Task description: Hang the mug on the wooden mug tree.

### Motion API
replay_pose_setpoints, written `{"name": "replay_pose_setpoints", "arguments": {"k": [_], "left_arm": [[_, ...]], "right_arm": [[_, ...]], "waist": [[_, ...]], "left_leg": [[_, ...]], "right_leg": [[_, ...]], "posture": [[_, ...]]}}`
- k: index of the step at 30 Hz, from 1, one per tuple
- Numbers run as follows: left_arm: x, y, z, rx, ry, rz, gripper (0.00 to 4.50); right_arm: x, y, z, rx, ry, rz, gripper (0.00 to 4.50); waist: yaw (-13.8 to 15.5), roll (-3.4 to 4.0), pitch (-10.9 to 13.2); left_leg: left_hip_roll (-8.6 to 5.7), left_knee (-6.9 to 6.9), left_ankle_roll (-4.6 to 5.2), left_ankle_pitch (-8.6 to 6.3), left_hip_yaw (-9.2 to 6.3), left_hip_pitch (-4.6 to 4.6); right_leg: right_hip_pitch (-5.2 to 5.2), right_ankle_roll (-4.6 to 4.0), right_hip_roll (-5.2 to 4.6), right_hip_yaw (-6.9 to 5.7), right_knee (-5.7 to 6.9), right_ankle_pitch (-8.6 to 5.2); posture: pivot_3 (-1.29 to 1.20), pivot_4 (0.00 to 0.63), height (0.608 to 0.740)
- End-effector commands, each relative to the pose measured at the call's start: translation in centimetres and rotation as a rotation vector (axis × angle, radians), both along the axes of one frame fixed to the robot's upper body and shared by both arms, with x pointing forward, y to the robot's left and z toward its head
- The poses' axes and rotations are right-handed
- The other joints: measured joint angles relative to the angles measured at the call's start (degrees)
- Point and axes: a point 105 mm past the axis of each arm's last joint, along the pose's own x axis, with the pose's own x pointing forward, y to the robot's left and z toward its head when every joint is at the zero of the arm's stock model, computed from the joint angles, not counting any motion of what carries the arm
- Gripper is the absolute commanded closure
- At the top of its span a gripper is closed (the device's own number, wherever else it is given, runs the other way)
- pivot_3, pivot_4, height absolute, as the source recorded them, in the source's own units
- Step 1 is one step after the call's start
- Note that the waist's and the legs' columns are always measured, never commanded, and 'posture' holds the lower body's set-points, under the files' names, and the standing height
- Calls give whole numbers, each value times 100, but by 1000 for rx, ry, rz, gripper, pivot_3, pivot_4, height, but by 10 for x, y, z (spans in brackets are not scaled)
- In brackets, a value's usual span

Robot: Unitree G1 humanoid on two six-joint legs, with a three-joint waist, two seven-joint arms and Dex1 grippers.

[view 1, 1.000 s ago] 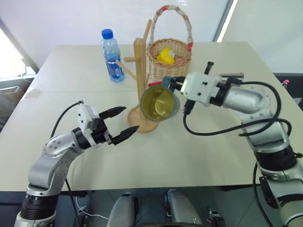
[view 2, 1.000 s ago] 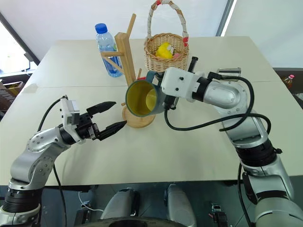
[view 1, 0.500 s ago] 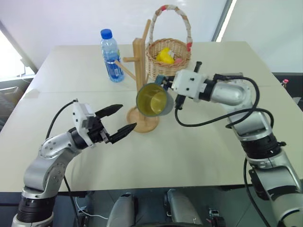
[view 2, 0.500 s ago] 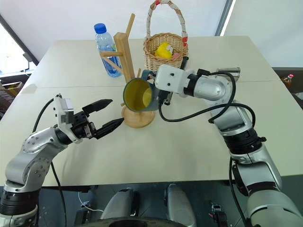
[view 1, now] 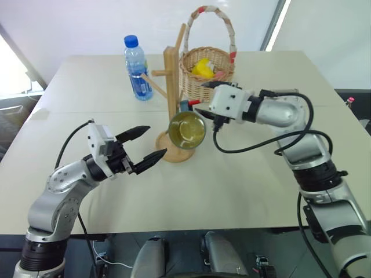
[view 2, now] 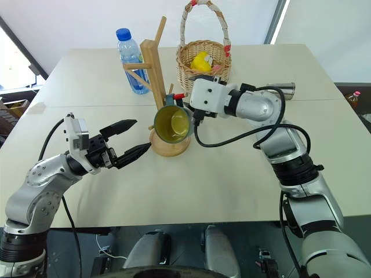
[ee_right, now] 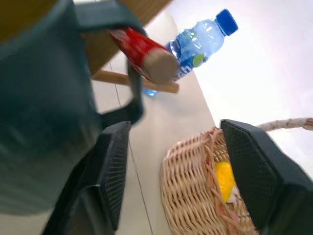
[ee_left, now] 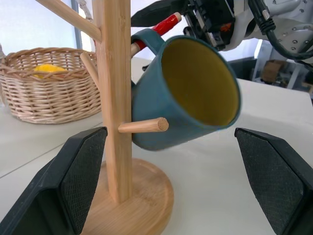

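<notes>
While both robot arms reach over a pale table (view 1: 243,191), the mug (view 1: 186,129) hangs on the wooden mug tree (view 1: 172,87) near the table's middle. Its blue loop handle is threaded over a red-tipped peg (ee_left: 164,24) on the post's right side, and the mug tilts so that its yellow-green inside faces the camera. Seen from the left wrist, the mug's body leans against the post just above a lower plain peg (ee_left: 144,126), clear of the round disc base. The right gripper (view 1: 197,108) sits just beside the handle, its two black fingers (ee_right: 254,171) spread apart with the handle and peg tip lying in front of the gap between them; neither finger clearly presses on the mug. The left gripper (view 1: 148,145) hovers well above the table on the tree's left, just short of the base, its jaws spread wide and holding nothing. Behind the tree stands a wicker basket (view 1: 207,72) with a tall wrapped handle and something yellow inside. A clear water bottle (view 1: 136,69) with a blue cap stands behind and to the left of the tree. A small shiny metal cup (view 2: 283,88) lies on its side on the far right of the table.
</notes>
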Motion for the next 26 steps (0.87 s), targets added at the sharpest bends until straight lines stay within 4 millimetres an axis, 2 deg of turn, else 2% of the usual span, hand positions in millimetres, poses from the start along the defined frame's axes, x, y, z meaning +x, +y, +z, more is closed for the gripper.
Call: {"name": "replay_pose_setpoints", "arguments": {"k": [1,3,5,6,8,10,12,14,17,21,26], "left_arm": [[4,9,6,-27,-30,52,0],[9,15,5,-64,-19,92,0],[15,23,2,-90,-5,140,0],[18,28,0,-107,4,171,0],[24,39,-6,-140,26,247,0],[31,54,-19,-157,56,354,0],[38,68,-33,-158,81,472,0],[43,83,-43,-163,91,590,0],[46,96,-55,-158,99,715,0],[45,105,-70,-135,119,822,0],[41,105,-80,-114,140,844,0]], "right_arm": [[-18,-22,36,82,-92,-2,1618],[-24,-36,41,164,-69,-12,1618],[-27,-53,34,233,-16,-41,1618],[-27,-63,29,325,31,-59,1618],[-23,-90,10,500,135,-136,1618],[-20,-113,-26,590,219,-228,1618],[-16,-129,-53,660,245,-314,1618],[-15,-132,-73,714,267,-358,1618],[-14,-131,-91,776,274,-391,1618],[-9,-128,-107,815,282,-425,1618],[-8,-127,-119,840,283,-446,1618]], "waist": [[9,0,0],[6,-1,0],[2,-3,0],[2,-3,0],[3,-5,-1],[4,-4,-2],[-6,-3,-1],[-25,-2,-1],[-41,-1,0],[-16,-1,-1],[1,-1,-1]], "left_leg": [[0,0,0,0,0,0],[0,-3,0,0,0,0],[0,-4,0,0,0,0],[0,-4,0,0,0,2],[0,-5,0,0,-1,4],[1,-5,0,0,0,5],[1,-5,1,0,2,8],[0,-5,1,0,6,9],[2,-5,1,0,6,11],[2,-5,0,0,6,13],[0,-5,0,0,6,10]], "right_leg": [[0,0,-1,0,-1,0],[3,0,-2,0,-6,0],[4,0,-2,0,-7,0],[5,0,-2,0,-7,0],[7,0,-2,0,-6,0],[7,1,-1,1,-4,0],[10,1,-1,2,-4,0],[6,1,0,6,1,1],[0,1,6,7,11,1],[3,2,6,6,12,1],[3,2,3,6,8,1]], "posture": [[0,150,740],[0,150,740],[0,150,740],[0,150,740],[0,150,740],[0,150,740],[0,150,740],[0,150,740],[0,150,740],[0,150,740],[0,150,740]]}}
